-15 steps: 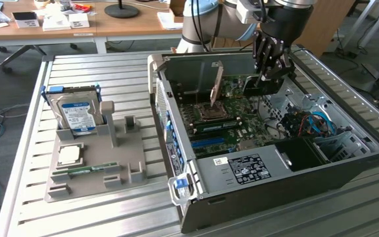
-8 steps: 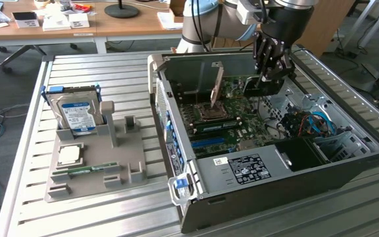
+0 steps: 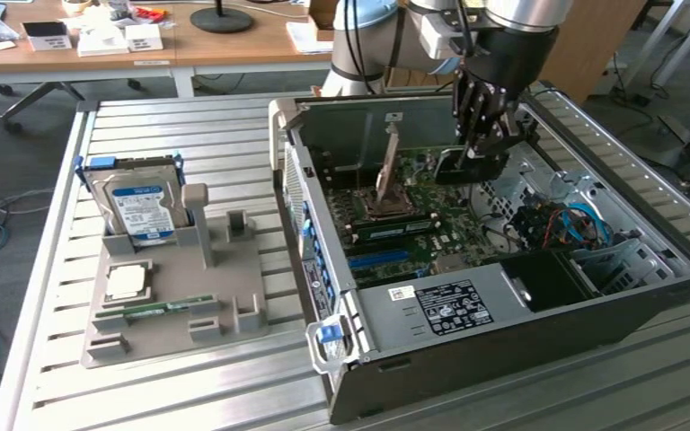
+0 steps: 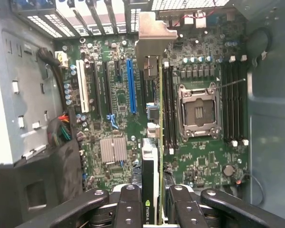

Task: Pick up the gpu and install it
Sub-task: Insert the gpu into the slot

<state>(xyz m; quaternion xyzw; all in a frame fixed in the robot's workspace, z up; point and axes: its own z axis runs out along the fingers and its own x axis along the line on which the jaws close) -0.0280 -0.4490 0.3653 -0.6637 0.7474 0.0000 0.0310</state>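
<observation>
My gripper [image 3: 484, 144] is lowered into the open computer case [image 3: 358, 359] and is shut on the gpu [image 3: 458, 167]. In the wrist view I see the gpu [image 4: 151, 161] edge-on between my fingers [image 4: 129, 205]. Its green board and black cooler run away from me to the silvery metal bracket [image 4: 152, 33] near the case's rear slots. The card hangs upright above the motherboard [image 4: 204, 166], between the blue expansion slot [image 4: 131, 85] and the black memory slots [image 4: 168, 109]. I cannot tell whether its edge touches a slot.
An empty CPU socket [image 4: 198, 111] lies beside the card. On the table at the exterior view's left, a grey holder [image 3: 177, 323] carries a blue-labelled hard drive [image 3: 141, 211], a CPU [image 3: 127, 283] and a RAM stick [image 3: 159, 308]. The case walls and power supply [image 3: 441, 307] close in around the board.
</observation>
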